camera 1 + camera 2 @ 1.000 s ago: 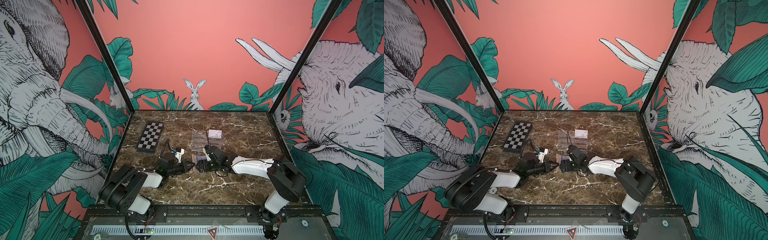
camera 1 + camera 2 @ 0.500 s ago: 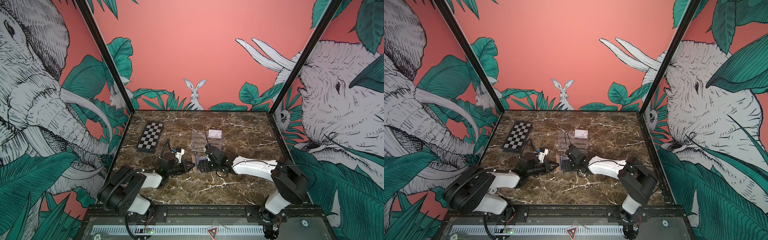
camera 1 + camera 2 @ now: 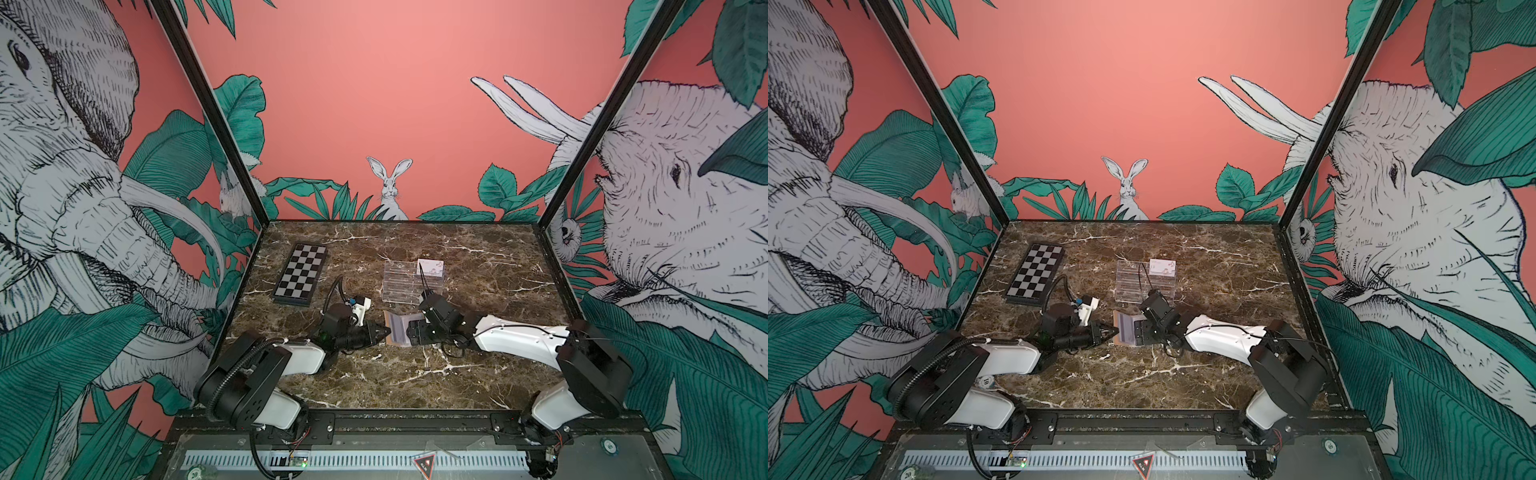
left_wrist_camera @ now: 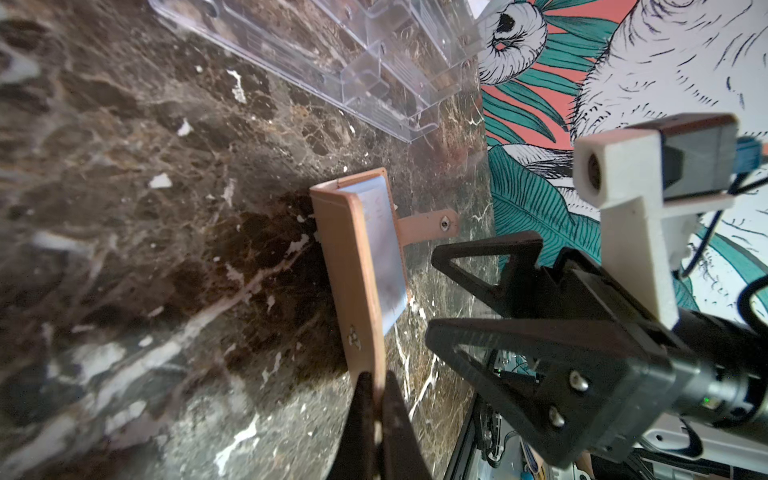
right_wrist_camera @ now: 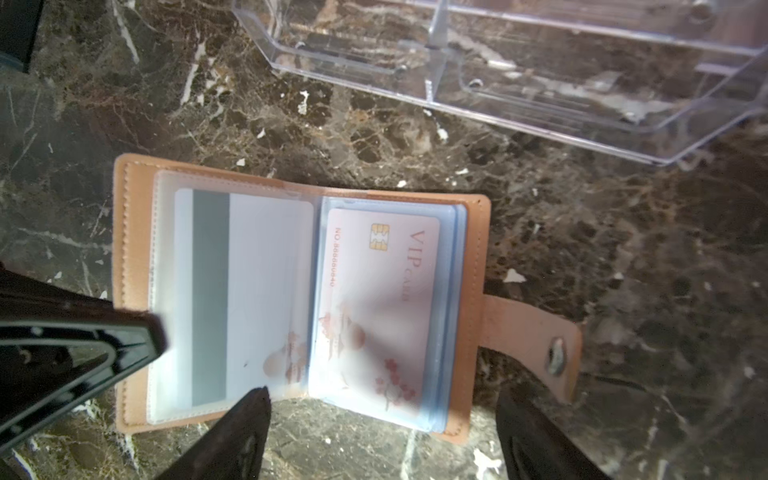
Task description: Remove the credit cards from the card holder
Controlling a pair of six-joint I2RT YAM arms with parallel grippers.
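Now: left gripper (image 4: 374,384) pinches the card holder (image 5: 473,249) cover at its tips; right gripper (image 5: 382,399) hangs spread, VIP credit card (image 5: 382,270) just ahead of its jaws. Best nip card alone, not sleeve (image 5: 452,299); pull straight.

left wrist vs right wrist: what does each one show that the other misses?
Left wrist only: left pincer shut on the cover edge of the card holder, seen edge-on; the white camera mount on the right arm. Right wrist only: card faces in the sleeves, a VIP card with chip and a striped card back. Both: holder open on the marble table, snap tab, clear rack, right pincer open.
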